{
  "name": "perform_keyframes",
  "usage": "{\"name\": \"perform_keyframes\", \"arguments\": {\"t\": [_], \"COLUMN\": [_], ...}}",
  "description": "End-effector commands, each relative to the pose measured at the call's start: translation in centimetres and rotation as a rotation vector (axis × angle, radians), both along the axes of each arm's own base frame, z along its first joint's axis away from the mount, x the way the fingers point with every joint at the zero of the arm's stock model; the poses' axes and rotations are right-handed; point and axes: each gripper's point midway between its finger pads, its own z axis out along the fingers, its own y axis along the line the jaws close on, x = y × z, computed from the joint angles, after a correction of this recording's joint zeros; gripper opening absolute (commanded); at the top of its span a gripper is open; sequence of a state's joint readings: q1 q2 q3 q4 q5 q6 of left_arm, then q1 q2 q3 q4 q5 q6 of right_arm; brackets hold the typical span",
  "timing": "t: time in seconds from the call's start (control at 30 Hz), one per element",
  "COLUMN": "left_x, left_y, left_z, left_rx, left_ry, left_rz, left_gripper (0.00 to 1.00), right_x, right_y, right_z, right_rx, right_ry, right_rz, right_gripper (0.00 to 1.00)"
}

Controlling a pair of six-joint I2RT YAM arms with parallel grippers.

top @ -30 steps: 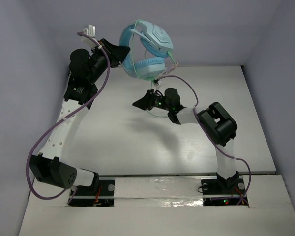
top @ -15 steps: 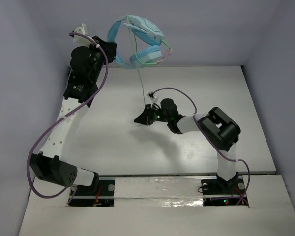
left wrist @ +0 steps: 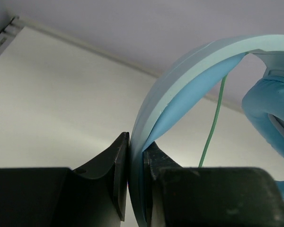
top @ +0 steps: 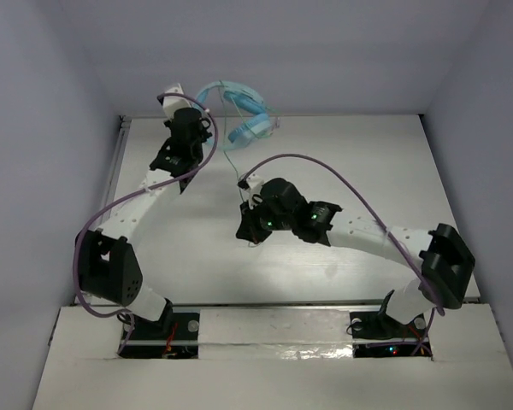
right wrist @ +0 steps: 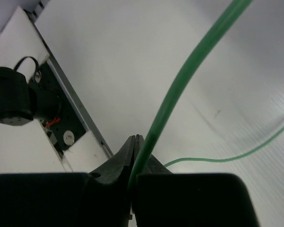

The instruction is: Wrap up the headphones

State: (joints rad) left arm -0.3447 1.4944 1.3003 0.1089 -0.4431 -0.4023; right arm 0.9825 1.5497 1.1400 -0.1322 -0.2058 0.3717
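The light blue headphones [top: 239, 109] hang above the table's far edge, held by the headband [left wrist: 189, 71] between the fingers of my left gripper [top: 198, 109], which is shut on it [left wrist: 135, 142]. One padded ear cup [left wrist: 270, 109] shows at the right of the left wrist view. The thin green cable [top: 231, 158] runs down from the headphones to my right gripper [top: 243, 231] over the middle of the table. That gripper [right wrist: 138, 139] is shut on the cable [right wrist: 189, 61], which passes between its fingers. More cable [right wrist: 227, 160] hangs in a curve above the table beyond it.
Grey walls close in the white table [top: 393, 171] at the back and both sides. Purple arm cables [top: 325, 162] arc over the right arm and along the left arm. A raised white ledge [top: 274, 325] with the arm bases runs along the near edge.
The left arm has swung the headphones back and lower, toward the far wall. The right gripper has shut on the cable, and its arm has stretched out, carrying the gripper nearer.
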Motion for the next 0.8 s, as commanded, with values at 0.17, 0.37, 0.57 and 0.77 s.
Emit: {"name": "perform_keyframes", "arguments": {"t": [0.17,0.37,0.57,0.77], "left_x": [-2.1,-4.7,-7.8,-10.6], "left_y": [-2.4,-4.2,-6.5,-8.3], "left_z": [-1.8,-4.6,-6.2,-5.7], "left_rx": [0.077,0.158,0.248,0.258], "left_ry": [-0.026,0.056,0.117,0.132], "left_rz": [0.051,-0.024,-0.121,-0.261], "left_gripper": [0.00,0.00,0.00,0.00], "right_x": [0.4,3.4,6.4,10.9], "right_y": [-6.4,-9.2,-10.1,-11.4], "right_z": [7.9,10.6,13.2,14.5], "right_rx": [-0.206,-0.336,-0.429,-0.533], "right_ry": [-0.132,-0.269,-0.396,-0.480], "right_rz": [-0.075,-0.199,-0.284,-0.435], "right_gripper": [0.00,0.00,0.00,0.00]}}
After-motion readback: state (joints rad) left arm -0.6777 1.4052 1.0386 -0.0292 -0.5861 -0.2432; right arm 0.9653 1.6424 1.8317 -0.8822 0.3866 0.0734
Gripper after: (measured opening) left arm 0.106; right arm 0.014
